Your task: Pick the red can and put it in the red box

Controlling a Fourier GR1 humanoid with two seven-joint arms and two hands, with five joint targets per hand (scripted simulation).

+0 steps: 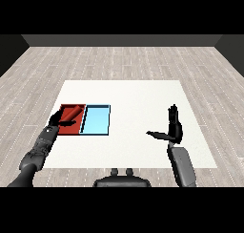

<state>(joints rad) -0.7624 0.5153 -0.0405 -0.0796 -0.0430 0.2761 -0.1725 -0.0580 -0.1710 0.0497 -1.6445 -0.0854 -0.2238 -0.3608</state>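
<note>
Head view: left hand (58,119) fingers open beside red can (71,113), released in red tray (71,129); right hand (173,127) fingers apart, idle

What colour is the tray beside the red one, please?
Light blue tray, clearest in the head view.

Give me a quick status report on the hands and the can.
Left hand open over red tray, red can released in it. Right hand open, holding nothing. Nothing in the way.
</note>
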